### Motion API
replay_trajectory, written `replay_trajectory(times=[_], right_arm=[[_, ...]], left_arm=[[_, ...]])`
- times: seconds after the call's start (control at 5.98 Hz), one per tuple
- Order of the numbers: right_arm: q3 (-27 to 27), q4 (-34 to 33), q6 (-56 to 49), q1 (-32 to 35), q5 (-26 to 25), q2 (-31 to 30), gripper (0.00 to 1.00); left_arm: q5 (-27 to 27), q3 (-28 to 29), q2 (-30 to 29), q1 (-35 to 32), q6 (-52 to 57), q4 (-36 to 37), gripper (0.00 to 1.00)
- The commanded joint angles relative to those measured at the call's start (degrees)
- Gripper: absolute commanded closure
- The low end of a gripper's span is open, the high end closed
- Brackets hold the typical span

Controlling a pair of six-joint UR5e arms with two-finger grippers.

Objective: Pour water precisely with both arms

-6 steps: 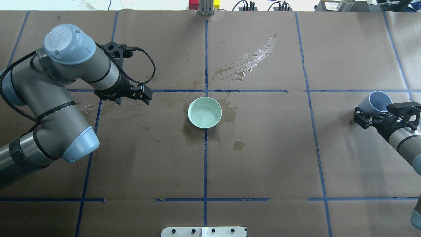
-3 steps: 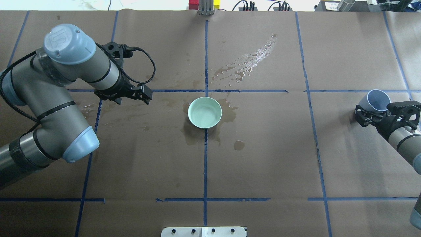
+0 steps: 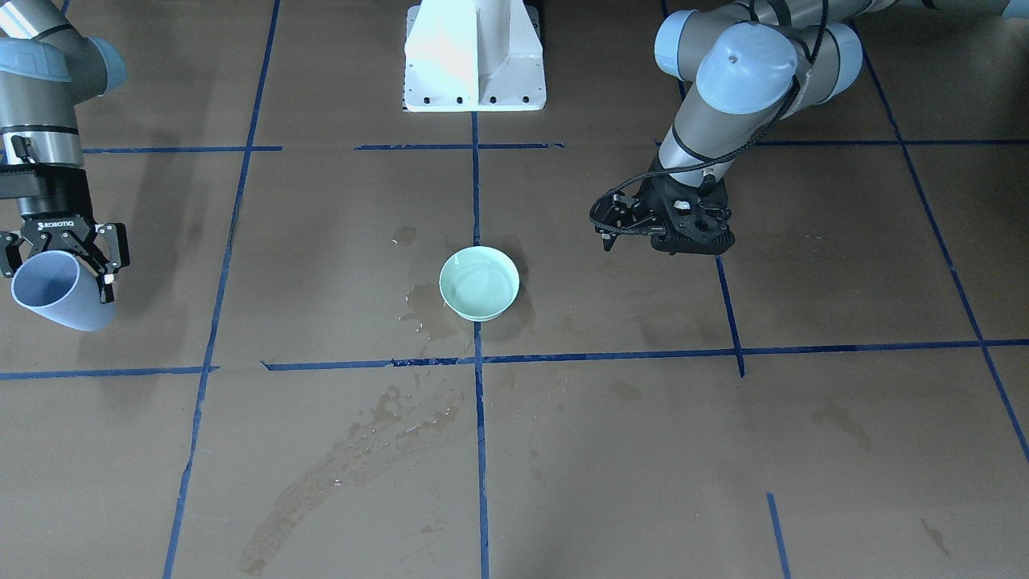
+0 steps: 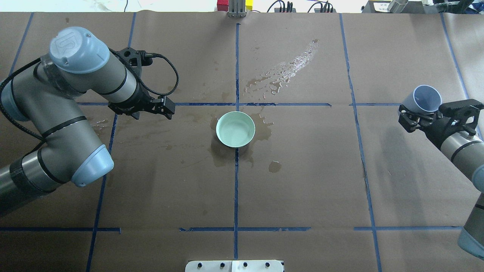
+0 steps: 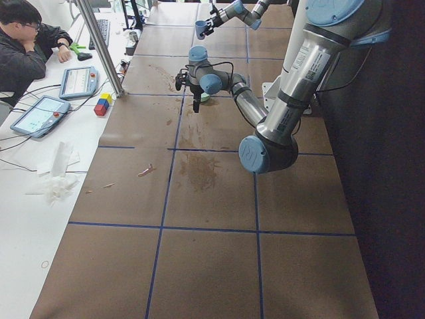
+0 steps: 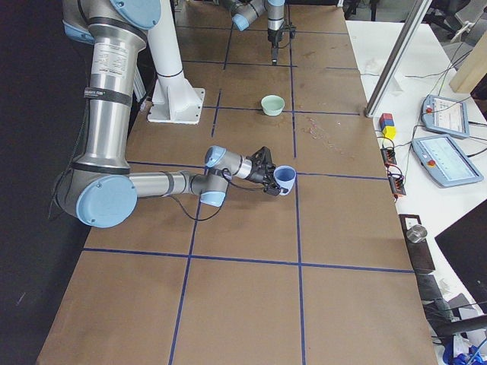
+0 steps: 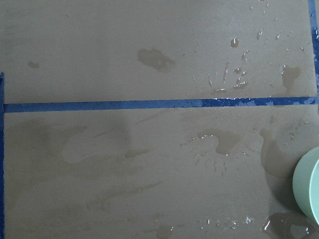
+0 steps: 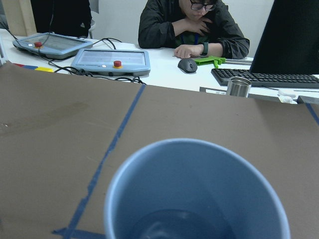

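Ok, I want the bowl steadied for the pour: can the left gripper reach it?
Probably yes. The left gripper hovers beside the green bowl with only wet paper between; the right gripper, holding the blue cup, is far off.

Bright, even light comes from overhead, and the left arm [image 4: 56,124] throws only a soft, faint shadow on the brown paper [image 4: 302,181]. The spilled streak [image 4: 291,68] glints white, and both side views fall near black behind the robot. In the right wrist view the blue cup [image 8: 197,194] looks slightly soft at its rim, perhaps out of focus.
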Motion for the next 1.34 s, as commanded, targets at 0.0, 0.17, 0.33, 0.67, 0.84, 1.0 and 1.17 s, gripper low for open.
replay_trajectory(times=[0.0,0.17,0.33,0.67,0.84,1.0,1.17], right_arm=[[2.7,-3.0,-5.7,0.3,-0.1,3.1,0.83],[4.5,-3.4,-8.3,0.2,-0.2,3.2,0.83],[5.1,-3.8,-8.6,0.2,-0.1,3.9,0.84],[5.2,-8.0,-9.3,0.0,0.1,8.7,0.92],[5.1,-13.6,-10.8,-0.6,0.1,12.8,0.95],[4.5,-17.9,-10.9,-3.1,0.2,16.9,0.97],[4.2,-27.4,-10.6,-4.9,-0.8,23.8,0.98]], left_arm=[[0.0,0.0,0.0,0.0,0.0,0.0,0.0],[0.0,-0.1,0.0,0.1,0.0,0.0,0.0],[0.0,-0.1,0.0,0.1,0.0,0.0,0.0],[0.0,-0.1,0.0,0.1,0.0,0.0,0.0],[0.0,-0.1,0.0,0.1,0.0,0.0,0.0],[-0.1,-0.2,0.0,0.1,-0.1,0.0,0.0],[-0.2,-0.3,0.0,0.1,-0.1,0.0,0.0]])
